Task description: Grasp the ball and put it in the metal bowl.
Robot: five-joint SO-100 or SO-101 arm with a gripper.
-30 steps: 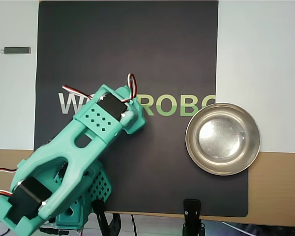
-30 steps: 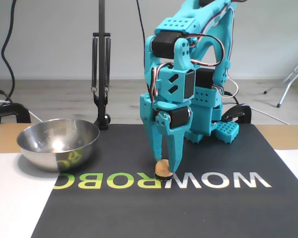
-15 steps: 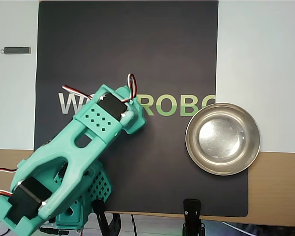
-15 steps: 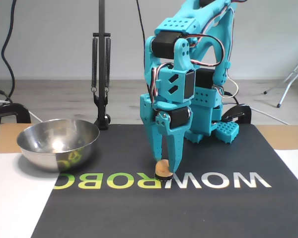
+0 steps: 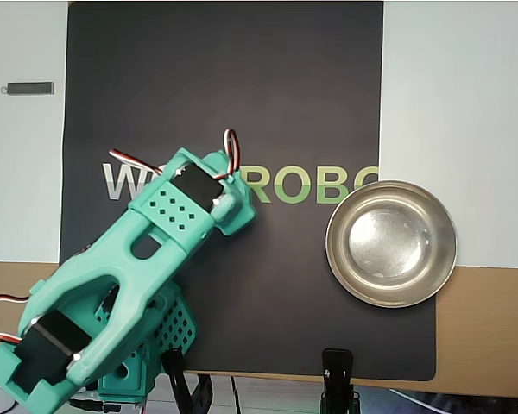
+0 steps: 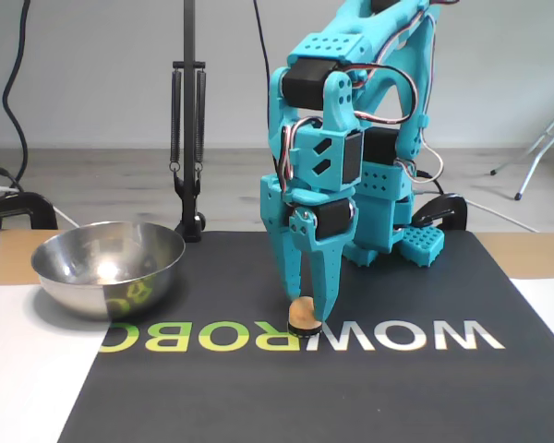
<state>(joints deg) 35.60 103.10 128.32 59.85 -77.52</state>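
2 teal fingers (image 6: 328,277) of the claw (image 6: 307,312) point straight down at the lower centre of the fixed view, narrowly parted, with the ball (image 6: 302,317) sitting between their tips on the black mat (image 6: 258,397). The ball looks to be resting on the mat among the printed letters (image 6: 166,339); whether the tips are pressing it or merely flank it cannot be told. In the overhead view the arm (image 5: 129,285) hides the ball entirely.

Risk lies mostly in the grip. A smooth sphere caught only at the fingertips could squirt out sideways as the fingers tighten, or slip free once lifted, then roll off across the mat. Closing off-centre would make that likelier.

Farther off, the metal bowl (image 6: 108,268) stands at the left of the fixed view, well apart from the ball, partly on the mat and partly on the bench (image 6: 18,369). A low carry could clip its rim and shove it; an early release could bounce the ball off the steel.
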